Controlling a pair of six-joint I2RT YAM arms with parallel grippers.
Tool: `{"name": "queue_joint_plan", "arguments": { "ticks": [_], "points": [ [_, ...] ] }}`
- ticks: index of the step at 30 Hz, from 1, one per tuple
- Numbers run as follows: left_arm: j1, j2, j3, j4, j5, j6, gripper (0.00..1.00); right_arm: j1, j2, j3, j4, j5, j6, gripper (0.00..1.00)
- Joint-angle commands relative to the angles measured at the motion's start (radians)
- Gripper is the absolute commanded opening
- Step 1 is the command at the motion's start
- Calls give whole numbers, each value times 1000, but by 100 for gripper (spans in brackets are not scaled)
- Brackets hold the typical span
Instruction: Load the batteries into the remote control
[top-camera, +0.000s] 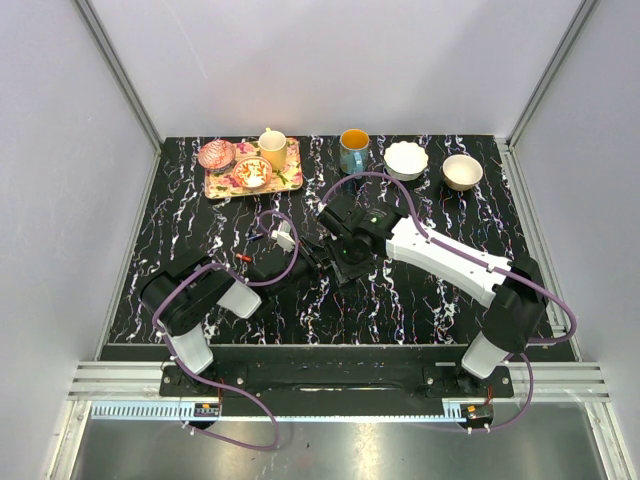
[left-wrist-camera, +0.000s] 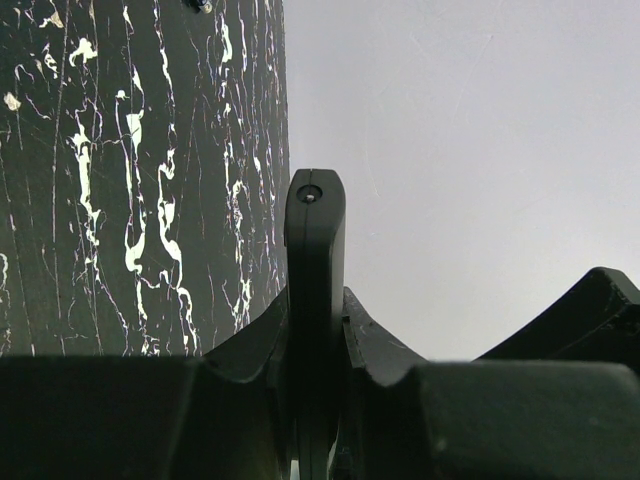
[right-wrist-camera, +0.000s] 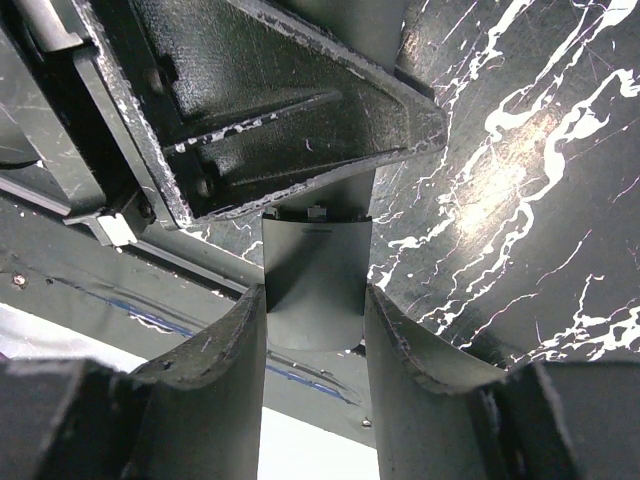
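Note:
The remote control is a slim dark body with a grey curved end. In the left wrist view I see it edge-on, and my left gripper is shut on it. In the right wrist view its grey end fills the gap between the fingers of my right gripper, which is shut on it. The left gripper's body sits just beyond. In the top view both grippers, left and right, meet at mid-table and hide the remote. A small red piece and a small dark blue one that may be batteries lie to the left.
At the back stand a floral tray with a cup and small bowls, a blue mug, and two white bowls. Purple cables loop over both arms. Grey walls enclose the black marbled table.

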Motion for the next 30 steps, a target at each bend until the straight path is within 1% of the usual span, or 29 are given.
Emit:
{"name": "queue_joint_plan", "arguments": {
  "ticks": [1,19,30],
  "points": [
    [-7,-27,0,375,-32,7,0,9,2,3,26,-4,9,0],
    [-7,-37,-9,376,-43,10,0,9,-21,-55,43,-18,31,0],
    [-16,-37,-3,377,-44,10,0,9,-13,-52,61,-27,38,0]
  ]
}}
